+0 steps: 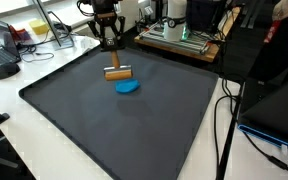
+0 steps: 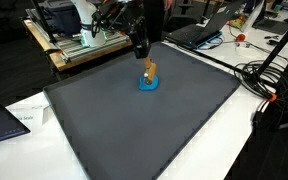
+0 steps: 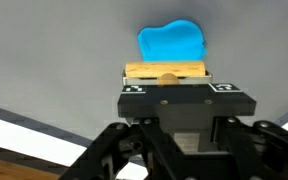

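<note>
**Wrist view first: wooden roller clamped crosswise beside a blue piece**

In the wrist view we see the gripper (image 3: 165, 82) closed on the handle of a wooden roller (image 3: 149, 70). The jaws stand only partly drawn in, stopped by the handle between the pads. The barrel's long axis runs side to side across the picture. It is pale tan with a flat top edge and a small round knob at its middle. Just beyond it a blue piece (image 3: 171, 42), flat with a wavy outline, lies on the dark grey mat (image 3: 44, 50).

In an exterior view the wooden roller (image 1: 117, 72) hangs low under the gripper (image 1: 110, 50), near the mat's (image 1: 134, 130) far edge. Its length lies level and roughly across the frame. The blue piece (image 1: 128, 87) lies just beside it, on the near side.

In an exterior view from elsewhere, the roller (image 2: 150, 70) appears orange-tan and foreshortened beneath the gripper (image 2: 142, 52). It is directly over the blue piece (image 2: 147, 84) on the mat (image 2: 134, 130). We cannot tell whether roller and piece touch.
</note>
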Robot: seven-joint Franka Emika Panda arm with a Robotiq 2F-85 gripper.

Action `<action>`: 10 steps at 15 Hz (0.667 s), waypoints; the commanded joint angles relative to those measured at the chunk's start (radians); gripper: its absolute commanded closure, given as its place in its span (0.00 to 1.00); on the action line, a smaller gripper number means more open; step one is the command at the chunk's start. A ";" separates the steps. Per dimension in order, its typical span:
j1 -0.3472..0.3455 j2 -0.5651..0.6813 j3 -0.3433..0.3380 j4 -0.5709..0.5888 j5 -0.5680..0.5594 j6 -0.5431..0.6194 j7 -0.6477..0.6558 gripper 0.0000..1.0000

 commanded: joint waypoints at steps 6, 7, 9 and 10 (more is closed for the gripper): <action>0.002 0.012 0.014 0.018 -0.180 0.047 0.299 0.78; 0.005 0.012 0.018 0.021 -0.202 0.044 0.342 0.78; 0.011 0.007 0.029 0.022 -0.245 0.039 0.407 0.78; 0.014 0.004 0.035 0.023 -0.259 0.037 0.436 0.78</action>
